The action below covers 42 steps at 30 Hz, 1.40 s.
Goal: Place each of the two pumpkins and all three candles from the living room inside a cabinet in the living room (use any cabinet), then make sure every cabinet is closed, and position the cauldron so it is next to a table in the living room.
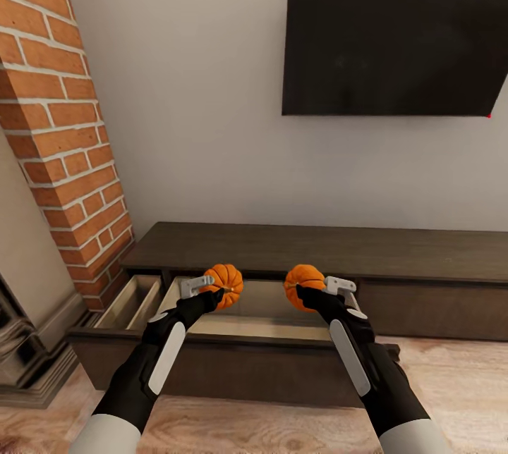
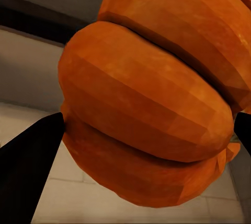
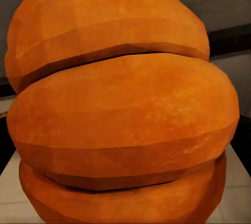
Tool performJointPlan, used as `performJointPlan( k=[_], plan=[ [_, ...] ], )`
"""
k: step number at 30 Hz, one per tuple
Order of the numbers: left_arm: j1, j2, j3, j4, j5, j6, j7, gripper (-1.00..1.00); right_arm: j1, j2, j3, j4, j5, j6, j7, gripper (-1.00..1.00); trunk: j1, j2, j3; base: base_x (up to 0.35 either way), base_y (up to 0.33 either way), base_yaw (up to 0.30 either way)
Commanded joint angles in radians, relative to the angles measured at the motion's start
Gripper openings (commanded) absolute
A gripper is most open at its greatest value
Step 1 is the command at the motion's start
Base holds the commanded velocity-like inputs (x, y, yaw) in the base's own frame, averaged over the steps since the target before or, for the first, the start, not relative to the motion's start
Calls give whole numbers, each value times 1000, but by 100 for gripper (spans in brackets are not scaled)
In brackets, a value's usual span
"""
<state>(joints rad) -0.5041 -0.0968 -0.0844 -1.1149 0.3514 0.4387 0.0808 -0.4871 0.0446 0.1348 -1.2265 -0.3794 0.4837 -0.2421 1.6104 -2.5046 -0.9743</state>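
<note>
- Both pincers are up over the pulled-out drawer in the head view: the left pincer (image 1: 212, 292) pinches one pumpkin (image 1: 226, 285), the right pincer (image 1: 310, 292) pinches the other pumpkin (image 1: 303, 285), each held in the air above the pale drawer interior (image 1: 268, 302) of the cabinet (image 1: 317, 249).
- Placing the pumpkins looks like the step in hand (candles and cauldron come later, I'd guess); the next move calls for lowering each arm into the drawer and letting go without the fruit rolling against the front panel.
- Around them: a dark screen (image 1: 395, 34) on the pale wall, a brick column (image 1: 63, 123) at the left, pale wood floor (image 1: 282, 426) below. A narrower drawer section (image 1: 130, 302) beside the column stands open too.
- Left wrist view: orange ribs of the left arm's pumpkin (image 2: 151, 104) pressed between dark fingers (image 2: 29, 166), beige drawer bottom beneath.
- Right wrist view: the right arm's pumpkin (image 3: 123, 114) looms close, with pale drawer floor at the corners.
</note>
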Motion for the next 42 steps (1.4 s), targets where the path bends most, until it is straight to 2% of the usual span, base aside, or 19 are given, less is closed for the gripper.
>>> performJointPlan(
  k=[1, 12, 27, 42],
  plan=[
    [-1, 0, -2, -2, 11, 4, 8, -100, -1, 0, 2, -2, -10, 2, -11, -100, 0, -1, -5, 0, 0, 0],
    [-1, 2, -2, -2, 12, 5, 8, -100, -1, -1, 1, -3, -11, 3, -10, -100, 5, -3, -47, 0, 0, 0],
    [-1, 2, -2, -2, 12, 4, 8, -100, -1, 0, 2, -51, -11, 2, -8, -100, 12, -7, -105, 0, 0, 0],
    [-1, 2, -1, -7, 11, 3, 8, -100, -1, 0, 2, -41, -12, 4, -11, -100, 12, -7, -105, 2, 0, 0]
  ],
)
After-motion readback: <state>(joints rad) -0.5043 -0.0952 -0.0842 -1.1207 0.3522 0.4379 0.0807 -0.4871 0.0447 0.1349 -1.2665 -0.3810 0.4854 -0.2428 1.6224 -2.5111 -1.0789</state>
